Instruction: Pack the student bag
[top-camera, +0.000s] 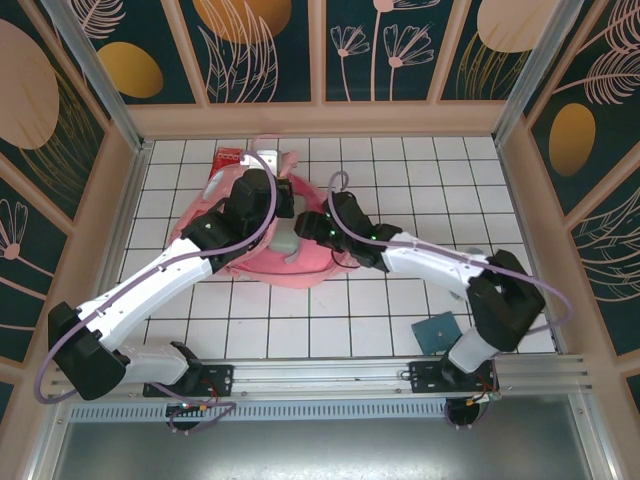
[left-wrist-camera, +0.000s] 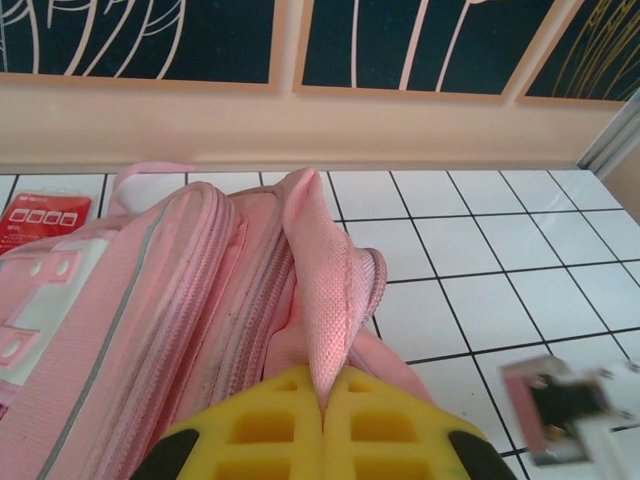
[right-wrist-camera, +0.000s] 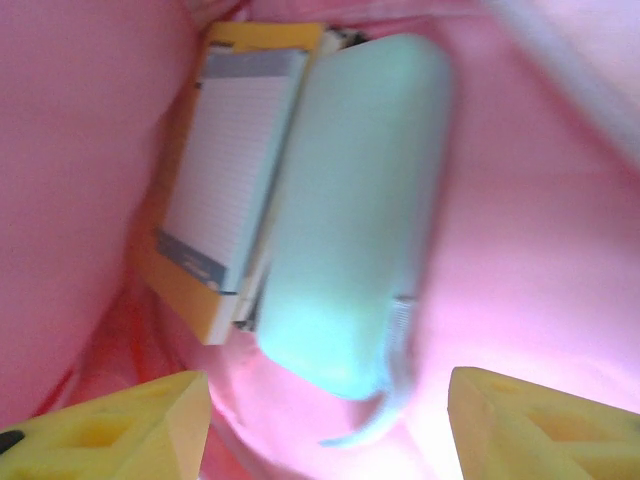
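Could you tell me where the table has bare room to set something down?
Bare tiles: right of the student bag toward the right wall, and in front of the bag between the left arm and right arm. Crowded: the bag's opening, where the left claw and right claw work.

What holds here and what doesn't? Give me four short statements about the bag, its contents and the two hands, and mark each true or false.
1. The left hand is shut on a flap of the soft pink fabric backpack. True.
2. The right hand grips the pale mint-green pouch. False: that hand is open and holds nothing.
3. A lined notepad with a yellow cover lies beside the pouch inside the backpack. True.
4. The flat red packet is packed in the backpack. False: it lies on the white tiled table next to the backpack.
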